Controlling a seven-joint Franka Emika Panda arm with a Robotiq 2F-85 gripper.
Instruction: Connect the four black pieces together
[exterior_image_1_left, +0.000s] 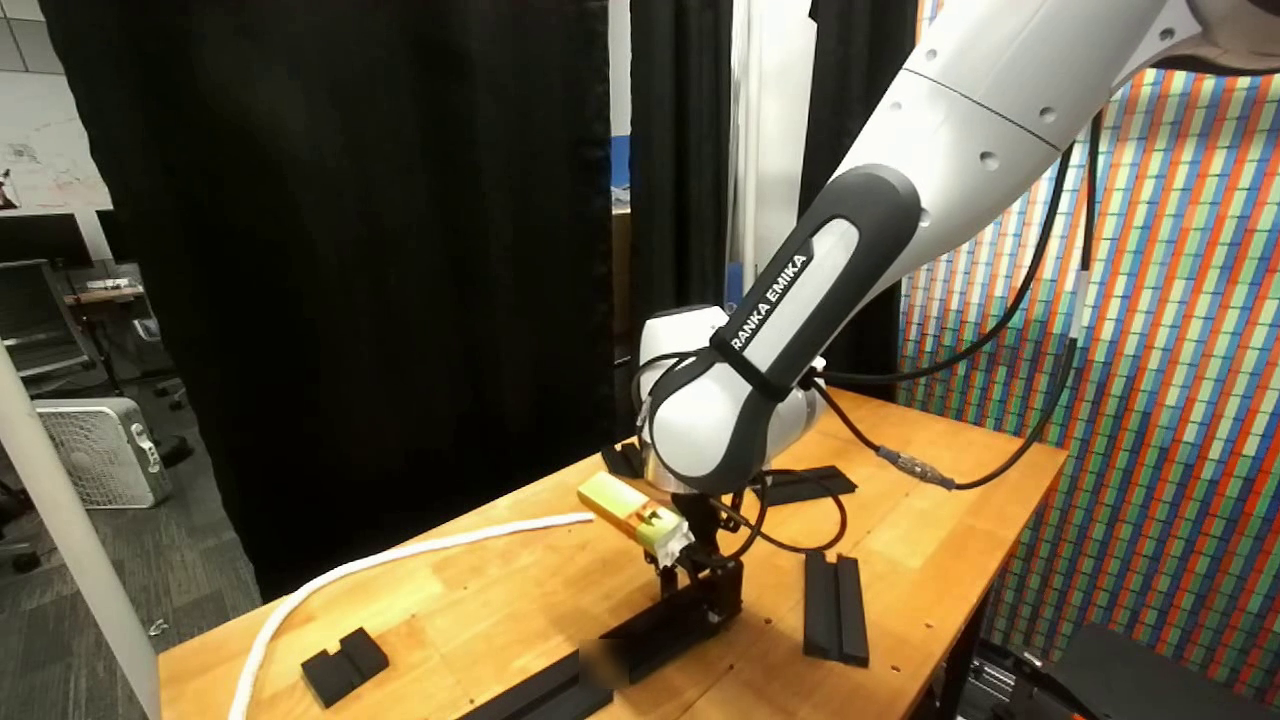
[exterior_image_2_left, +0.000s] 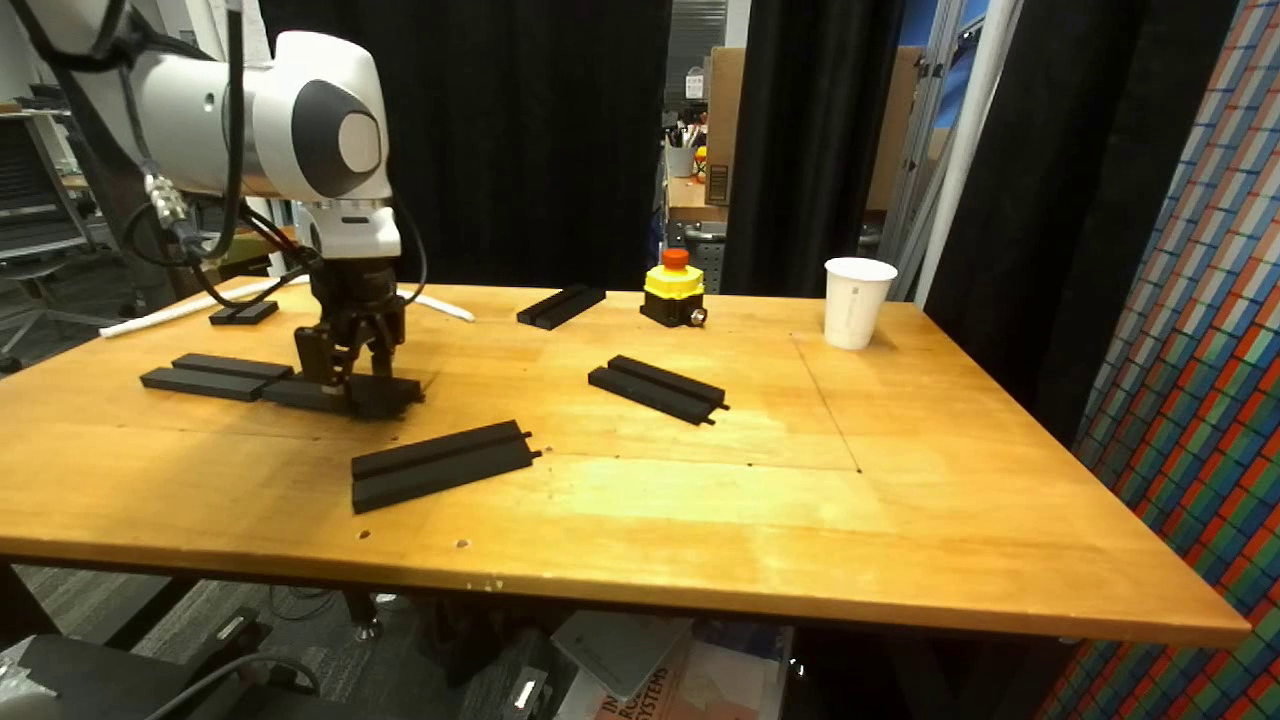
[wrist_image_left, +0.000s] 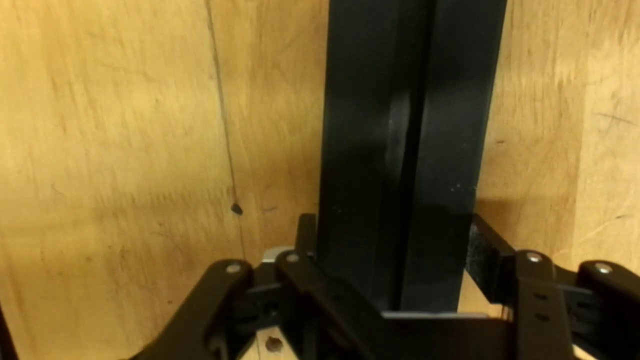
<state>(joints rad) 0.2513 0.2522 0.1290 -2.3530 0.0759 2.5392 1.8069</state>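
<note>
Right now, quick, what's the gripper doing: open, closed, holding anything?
Gripper: closed, holding a black bar between its fingers.

Bright tbl (exterior_image_2_left: 700, 530), some glare, soft shdws, wrist view sl. blurry

I have the arm (exterior_image_1_left: 950, 170) sloping down, wrist (exterior_image_2_left: 350, 230) vertical, end effector (wrist_image_left: 394, 240) pointing downward, clamped in a grip.
</note>
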